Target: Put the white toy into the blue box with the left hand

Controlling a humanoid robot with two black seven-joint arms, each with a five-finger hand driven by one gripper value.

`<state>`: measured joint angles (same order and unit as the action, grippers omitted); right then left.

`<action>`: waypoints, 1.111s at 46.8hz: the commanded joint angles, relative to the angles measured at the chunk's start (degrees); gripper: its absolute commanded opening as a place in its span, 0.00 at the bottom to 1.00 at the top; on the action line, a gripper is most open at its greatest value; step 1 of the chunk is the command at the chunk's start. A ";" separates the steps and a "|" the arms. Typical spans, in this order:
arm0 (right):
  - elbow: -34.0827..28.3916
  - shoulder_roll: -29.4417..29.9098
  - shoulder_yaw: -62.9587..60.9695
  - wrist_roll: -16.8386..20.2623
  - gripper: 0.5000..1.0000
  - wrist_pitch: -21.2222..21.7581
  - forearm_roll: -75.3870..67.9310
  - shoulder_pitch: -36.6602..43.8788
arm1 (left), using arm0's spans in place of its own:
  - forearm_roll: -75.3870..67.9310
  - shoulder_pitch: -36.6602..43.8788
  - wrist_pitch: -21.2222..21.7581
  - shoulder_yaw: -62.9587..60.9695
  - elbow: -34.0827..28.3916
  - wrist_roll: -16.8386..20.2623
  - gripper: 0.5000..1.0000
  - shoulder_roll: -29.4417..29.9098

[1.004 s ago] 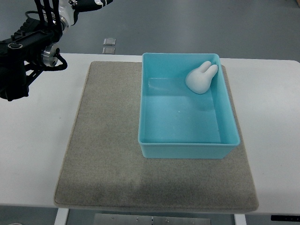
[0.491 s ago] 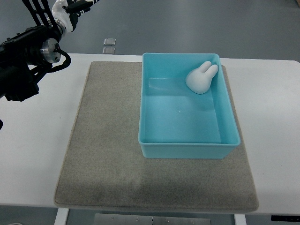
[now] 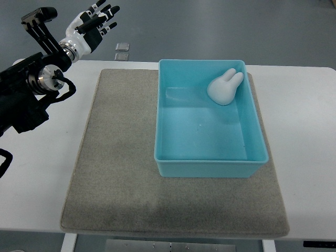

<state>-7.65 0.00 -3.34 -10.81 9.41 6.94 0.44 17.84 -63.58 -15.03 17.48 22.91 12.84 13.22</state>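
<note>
My left hand [image 3: 93, 23] hangs clear at the worktop's [image 3: 37, 173] far-left corner, fingers [image 3: 107, 10] spread and empty, while the white toy [image 3: 224, 87] rests inside the blue box [image 3: 210, 168], against its far-right wall — job looks done

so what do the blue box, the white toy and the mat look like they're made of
Blue box: likely hard plastic, smooth with faint sheen on its floor. White toy: matte and rounded, maybe soft rubber or foam; unclear. Mat: grey-brown felt or short-pile fabric, with a fuzzy, speckled texture.
</note>
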 commanded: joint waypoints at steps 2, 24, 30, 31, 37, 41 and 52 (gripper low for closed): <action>0.00 0.00 0.00 0.00 0.87 -0.01 0.00 0.00 | 0.09 0.48 0.26 0.19 -0.58 0.17 0.99 -0.39; 0.00 0.00 0.00 0.00 0.87 -0.01 0.00 0.00 | -0.62 1.80 0.61 3.09 -0.58 0.61 0.99 -0.30; 0.00 0.00 0.00 0.00 0.87 -0.01 0.00 0.00 | -0.62 1.80 0.52 3.18 -0.58 0.70 0.99 -0.30; 0.00 0.00 0.00 0.00 0.87 -0.01 0.00 0.00 | -0.62 1.80 0.52 3.18 -0.58 0.70 0.99 -0.30; 0.00 0.00 0.00 0.00 0.87 -0.01 0.00 0.00 | -0.62 1.80 0.44 3.18 -0.58 0.70 0.99 -0.39; 0.00 0.00 0.00 0.00 0.87 -0.01 0.00 0.00 | -0.70 1.80 0.44 3.18 -0.58 0.70 0.99 -0.39; -0.26 0.00 -0.09 0.00 0.87 0.52 0.00 0.00 | -0.70 1.97 0.52 3.09 -0.58 0.61 0.99 -0.39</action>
<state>-7.65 0.00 -3.34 -10.81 9.47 6.94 0.44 17.13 -61.71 -14.53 20.58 22.33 13.53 12.80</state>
